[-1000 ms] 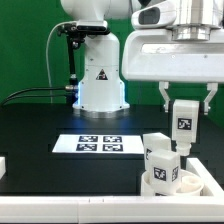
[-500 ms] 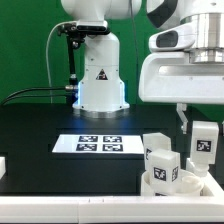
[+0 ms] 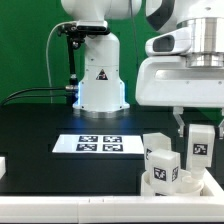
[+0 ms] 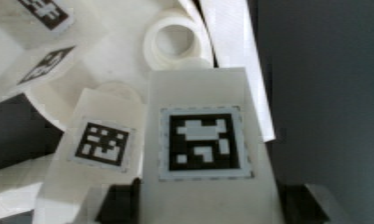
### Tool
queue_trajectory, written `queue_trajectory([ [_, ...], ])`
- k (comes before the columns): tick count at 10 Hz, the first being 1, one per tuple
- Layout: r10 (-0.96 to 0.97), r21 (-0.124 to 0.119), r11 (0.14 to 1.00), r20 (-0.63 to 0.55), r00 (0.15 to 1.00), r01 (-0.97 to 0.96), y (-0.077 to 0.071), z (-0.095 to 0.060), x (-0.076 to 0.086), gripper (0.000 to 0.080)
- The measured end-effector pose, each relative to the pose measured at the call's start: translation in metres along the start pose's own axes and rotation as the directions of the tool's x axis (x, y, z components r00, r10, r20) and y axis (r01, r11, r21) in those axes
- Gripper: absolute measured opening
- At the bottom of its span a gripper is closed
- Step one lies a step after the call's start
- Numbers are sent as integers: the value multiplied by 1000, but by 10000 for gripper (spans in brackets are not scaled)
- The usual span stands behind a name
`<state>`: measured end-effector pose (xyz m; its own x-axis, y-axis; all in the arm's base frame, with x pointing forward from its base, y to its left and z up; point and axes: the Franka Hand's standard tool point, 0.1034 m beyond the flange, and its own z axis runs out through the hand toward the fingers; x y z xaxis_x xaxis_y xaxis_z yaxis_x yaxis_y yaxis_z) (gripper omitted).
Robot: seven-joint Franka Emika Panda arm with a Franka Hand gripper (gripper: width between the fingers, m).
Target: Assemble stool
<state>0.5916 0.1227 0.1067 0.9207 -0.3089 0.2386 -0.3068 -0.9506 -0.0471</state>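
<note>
My gripper [image 3: 199,132] is shut on a white stool leg [image 3: 200,150] with a black-and-white tag and holds it upright over the right part of the round white seat [image 3: 188,186]. Two more tagged legs [image 3: 161,160] stand on the seat, just to the exterior view's left of the held leg. In the wrist view the held leg [image 4: 202,125] fills the middle, with my gripper [image 4: 216,206] closed on it and the dark fingers [image 4: 116,206] on either side. Beyond it are another leg [image 4: 104,135] and the seat [image 4: 173,42] with a round hole.
The marker board [image 3: 100,143] lies on the black table at centre. The arm's white base [image 3: 100,75] stands behind it with cables to the exterior view's left. A small white part [image 3: 3,166] sits at the left edge.
My gripper has carried the leg toward the exterior view's right and then lowered it a little beside the standing legs. The seat and the other legs have not moved.
</note>
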Motion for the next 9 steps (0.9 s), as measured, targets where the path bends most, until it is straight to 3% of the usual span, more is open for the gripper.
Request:
queue_trajectory([
  [4,-12,-9,1000,13,1000,12,4,7,-6,334],
  [9,-3,-2,1000,15,1000,3,0,7,-8,334],
])
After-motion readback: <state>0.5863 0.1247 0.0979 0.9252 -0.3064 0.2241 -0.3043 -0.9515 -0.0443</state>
